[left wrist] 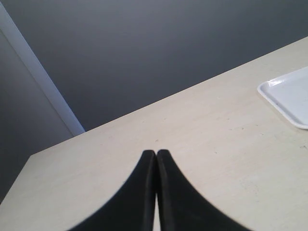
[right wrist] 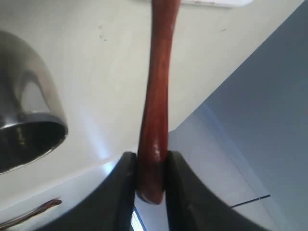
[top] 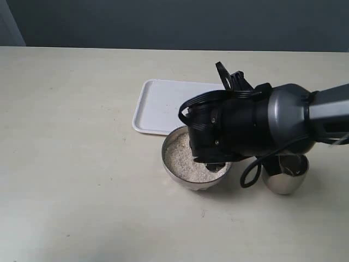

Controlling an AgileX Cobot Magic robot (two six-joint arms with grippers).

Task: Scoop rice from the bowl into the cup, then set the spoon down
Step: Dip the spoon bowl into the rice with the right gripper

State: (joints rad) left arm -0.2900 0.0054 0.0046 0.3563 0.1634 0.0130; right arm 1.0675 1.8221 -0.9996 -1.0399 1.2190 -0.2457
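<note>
Right wrist view: the spoon (right wrist: 156, 96) is pinched at its handle by the right gripper (right wrist: 151, 166). Outside, its tip appears sunk in the rice (top: 182, 158) in the bowl (top: 173, 166); the cup (top: 283, 183) stands just beside. Scooping is judged in hand; a level lift towards the cup is called for. The left gripper (left wrist: 156, 156) is pressed together, empty.
</note>
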